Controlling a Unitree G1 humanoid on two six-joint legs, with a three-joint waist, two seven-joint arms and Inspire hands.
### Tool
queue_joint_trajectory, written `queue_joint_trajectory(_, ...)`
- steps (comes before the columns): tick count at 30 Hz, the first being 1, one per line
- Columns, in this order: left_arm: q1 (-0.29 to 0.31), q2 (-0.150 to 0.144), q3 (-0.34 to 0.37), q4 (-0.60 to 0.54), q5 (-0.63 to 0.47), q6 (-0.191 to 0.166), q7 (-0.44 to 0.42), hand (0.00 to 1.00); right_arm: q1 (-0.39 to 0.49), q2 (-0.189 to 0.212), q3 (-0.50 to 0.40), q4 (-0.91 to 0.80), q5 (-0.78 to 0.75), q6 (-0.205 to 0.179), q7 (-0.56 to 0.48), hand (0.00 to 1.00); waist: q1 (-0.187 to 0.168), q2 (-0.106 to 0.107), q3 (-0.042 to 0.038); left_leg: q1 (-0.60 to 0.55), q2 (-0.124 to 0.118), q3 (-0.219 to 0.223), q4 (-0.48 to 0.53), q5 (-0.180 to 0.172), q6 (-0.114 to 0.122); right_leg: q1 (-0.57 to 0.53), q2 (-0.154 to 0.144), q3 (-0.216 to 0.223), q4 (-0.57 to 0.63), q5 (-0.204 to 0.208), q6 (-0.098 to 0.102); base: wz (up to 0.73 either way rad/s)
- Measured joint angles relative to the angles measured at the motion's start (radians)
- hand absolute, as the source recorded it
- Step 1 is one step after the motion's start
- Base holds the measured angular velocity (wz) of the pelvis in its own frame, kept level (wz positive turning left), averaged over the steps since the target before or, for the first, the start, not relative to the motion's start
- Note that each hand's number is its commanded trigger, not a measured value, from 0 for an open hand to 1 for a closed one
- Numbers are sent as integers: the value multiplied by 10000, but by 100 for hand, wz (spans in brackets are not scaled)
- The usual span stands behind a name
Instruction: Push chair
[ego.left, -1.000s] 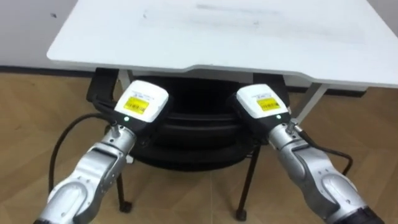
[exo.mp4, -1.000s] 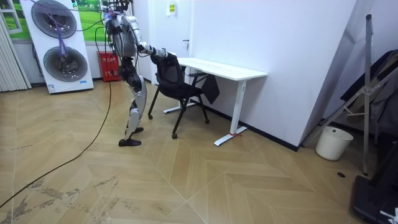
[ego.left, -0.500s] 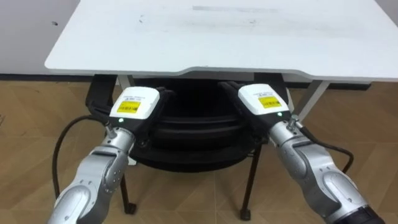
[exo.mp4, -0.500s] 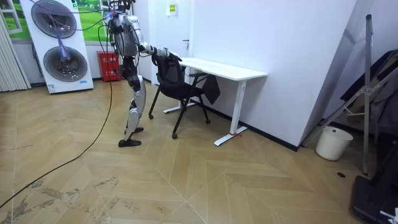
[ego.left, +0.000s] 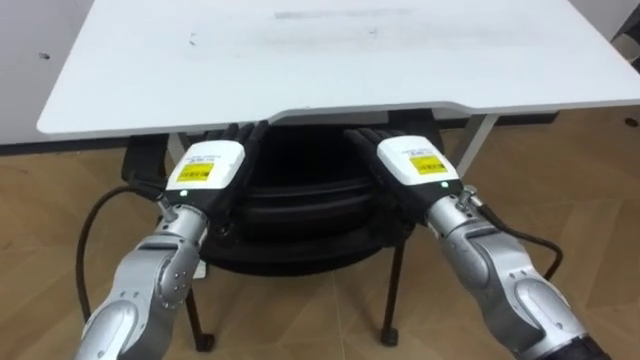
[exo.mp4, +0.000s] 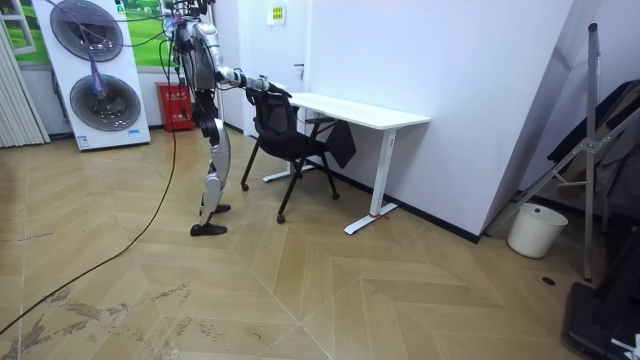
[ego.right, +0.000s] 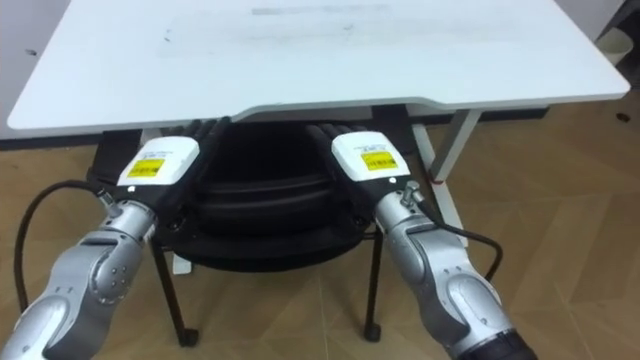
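The black chair (ego.left: 300, 195) stands with its seat partly under the white desk (ego.left: 330, 60), its backrest toward me. My left hand (ego.left: 208, 170) lies on the left part of the backrest's top and my right hand (ego.left: 412, 165) on the right part. Both are open, with dark fingers stretched straight forward over the backrest toward the desk's edge. In the room view I stand upright behind the chair (exo.mp4: 285, 130), both arms held out level to its back.
The desk (exo.mp4: 360, 108) stands against the white wall on white legs. A white bin (exo.mp4: 530, 230) and a folded metal frame (exo.mp4: 590, 150) stand at the room view's right. A tall white appliance (exo.mp4: 95, 70) and a red item (exo.mp4: 175, 105) are behind me. Bare wooden floor lies around.
Both hands' fingers have gone from curled on the backrest to straight. The head camera has shifted, so the desk sits lower and farther left in view.
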Motion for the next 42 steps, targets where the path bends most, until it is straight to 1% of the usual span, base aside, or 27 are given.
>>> queue_joint_trajectory(4,3,11,-1,-107,175,1,-97,0,7,-16,-273,-220,-96,-6,153,0,-33,19,-11,18,-7,5,-36,7,1,5,-4,4,-12,0,0,0)
queue_joint_trajectory(9,1,83,184,-518,169,-61,-331,0,-1,-19,-1181,-610,154,-133,144,0,-100,26,-15,41,10,65,-39,12,6,6,-2,33,-35,3,-1,-1)
queue_joint_trajectory(11,1,110,352,-581,244,-142,-335,0,-82,-53,-1616,-735,216,-332,100,0,-235,44,-18,42,7,66,-24,13,4,27,8,33,-50,12,-5,0)
queue_joint_trajectory(12,2,112,527,-673,365,-242,-379,0,-106,-95,-2053,-814,200,-514,80,0,-264,103,-19,41,3,86,-18,13,3,67,70,68,-171,102,-4,-8)
queue_joint_trajectory(14,2,206,869,-757,468,-588,-387,0,-72,-340,-2577,-1092,150,-578,33,0,-306,196,9,53,43,88,-50,27,-9,169,187,90,-435,260,-15,-8)
queue_joint_trajectory(18,20,882,1655,-886,447,-1310,-384,0,116,-723,-4333,-1827,294,-898,-905,0,-416,227,5,76,38,125,-195,94,1,185,219,139,-602,356,-10,-2)
queue_joint_trajectory(19,36,1017,2010,-895,403,-1602,-382,0,243,-819,-4917,-1963,575,-1022,-1257,0,-439,225,5,69,60,125,-205,94,0,234,265,148,-727,432,-11,0)
queue_joint_trajectory(20,41,1096,2191,-902,398,-1718,-381,0,320,-915,-5238,-2034,601,-1095,-1403,0,-446,227,6,59,67,125,-209,94,0,259,280,147,-777,468,-9,0)
queue_joint_trajectory(21,166,1289,2576,-1031,372,-2006,-379,0,585,-1161,-5918,-2260,606,-1212,-1638,0,-462,231,5,48,90,125,-253,93,-1,338,339,160,-1038,601,1,-8)
queue_joint_trajectory(22,545,1450,3181,-1427,189,-2272,-322,0,963,-1541,-6581,-2562,707,-1310,-1926,0,-485,228,3,48,93,169,-348,95,-4,337,363,249,-1195,688,18,-11)
queue_joint_trajectory(23,746,1485,3629,-1656,27,-2419,-188,0,1157,-1678,-6987,-2657,884,-1395,-2123,0,-469,231,2,49,91,192,-372,95,-4,338,365,274,-1250,707,23,-20)
queue_joint_trajectory(24,1023,1544,4609,-2044,-309,-2623,156,0,1520,-1790,-7660,-2785,1117,-1430,-2614,0,-485,231,2,110,89,252,-395,95,-4,330,358,379,-1246,715,31,-22)
queue_joint_trajectory(25,1066,1572,5111,-2165,-438,-2664,525,0,1670,-1790,-7953,-2808,1160,-1427,-2863,0,-462,235,-1,157,88,254,-401,95,-4,339,361,470,-1244,718,32,-33)
queue_joint_trajectory(27,1082,1740,7169,-2648,-1416,-2545,2502,0,2255,-1787,-8801,-2840,1732,-1585,-3654,0,-630,330,-93,442,62,398,-684,95,-5,429,333,500,-1288,745,61,-31)
queue_joint_trajectory(28,1166,1735,8036,-2726,-2015,-2587,3461,0,2651,-1787,-9186,-2823,2078,-1678,-3980,0,-781,400,-154,744,-9,452,-1028,104,-20,563,295,522,-1337,743,63,-24)
queue_joint_trajectory(29,1346,1727,8699,-2688,-2436,-2539,4236,0,2853,-1787,-9411,-2602,2736,-1729,-4350,0,-886,429,-177,1062,-93,492,-1364,159,-39,714,242,521,-1394,746,78,-21)
queue_joint_trajectory(30,1468,1702,8959,-2657,-2614,-2464,4578,0,2923,-1787,-9530,-2434,3100,-1747,-4526,0,-999,443,-200,1206,-130,493,-1495,184,-36,780,218,515,-1407,742,85,-20)
queue_joint_trajectory(31,1806,1556,9295,-2652,-2887,-2375,5050,0,3125,-1785,-9845,-2131,3877,-1737,-4829,0,-1067,530,-266,1442,-176,492,-1661,184,-36,915,195,518,-1410,737,93,-18)
queue_joint_trajectory(32,2267,1448,9530,-2656,-3310,-2345,5378,0,3406,-1772,-10252,-1892,4628,-1724,-5131,0,-1099,555,-283,1686,-226,486,-1836,185,-35,1037,169,517,-1400,700,155,-17)
queue_joint_trajectory(34,2913,1289,9843,-2622,-4272,-2188,5826,0,3672,-1731,-10731,-1535,5879,-1586,-5631,0,-1133,549,-276,1876,-261,487,-2015,193,-46,1113,154,514,-1406,660,222,-20)
queue_joint_trajectory(36,3218,899,9897,-2455,-5228,-1916,6312,0,3900,-1592,-10973,-1250,7225,-1331,-6099,0,-1139,523,-264,1989,-282,488,-2183,236,-52,1118,151,505,-1409,660,222,-14)
queue_joint_trajectory(37,3348,565,9899,-2208,-5778,-1746,6528,0,4126,-1300,-11071,-1211,8200,-1251,-6236,0,-1168,492,-245,2024,-290,469,-2222,239,-54,1128,152,495,-1429,660,222,-5)
queue_joint_trajectory(38,3423,430,9890,-2034,-6107,-1678,6622,0,4225,-1120,-11078,-1190,8709,-1201,-6260,0,-1209,466,-228,2047,-294,441,-2230,240,-55,1165,153,476,-1449,660,222,0)
queue_joint_trajectory(39,3534,238,9880,-1583,-6753,-1527,6752,0,4411,-754,-11078,-966,9703,-1143,-6251,0,-1285,404,-210,2073,-299,426,-2230,240,-55,1240,154,466,-1532,661,222,4)
queue_joint_trajectory(40,3599,116,9867,-1025,-7255,-1338,6819,0,4545,-448,-11067,-497,10657,-1057,-6213,0,-1304,345,-204,2068,-305,435,-2227,240,-55,1266,150,433,-1601,661,222,3)
queue_joint_trajectory(41,3650,67,9810,-737,-7413,-1220,6880,0,4592,-329,-11052,-151,11066,-973,-6200,0,-1313,348,-202,2064,-305,434,-2222,240,-55,1269,146,413,-1597,661,221,0)
queue_joint_trajectory(42,3805,-55,9644,-198,-7520,-1030,6915,0,4737,-96,-11036,551,11715,-753,-6096,0,-1320,282,-181,2049,-308,434,-2211,239,-54,1257,141,422,-1586,661,221,0)
